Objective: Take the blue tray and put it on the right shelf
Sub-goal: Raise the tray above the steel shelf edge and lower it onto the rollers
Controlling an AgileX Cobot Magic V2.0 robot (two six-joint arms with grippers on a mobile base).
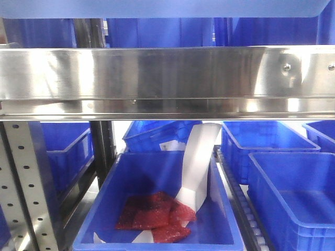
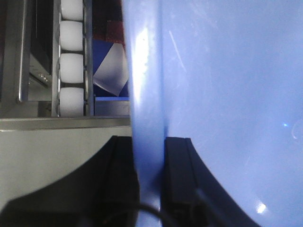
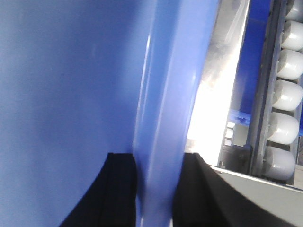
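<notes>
The blue tray fills most of both wrist views; its light glossy underside (image 1: 157, 8) runs along the top edge of the front view, above the right shelf's shiny steel beam (image 1: 157, 73). My left gripper (image 2: 150, 161) is shut on the tray's left lip (image 2: 147, 94), one black finger on each side. My right gripper (image 3: 158, 179) is shut on the tray's right lip (image 3: 165, 94) the same way. Neither gripper shows in the front view.
Below the beam stand several deep dark blue bins; the nearest (image 1: 157, 209) holds red packets (image 1: 154, 214) and a white scoop-like piece (image 1: 196, 162). A perforated grey upright (image 1: 23, 183) stands at left. White rollers show in the wrist views (image 2: 71, 61) (image 3: 286, 94).
</notes>
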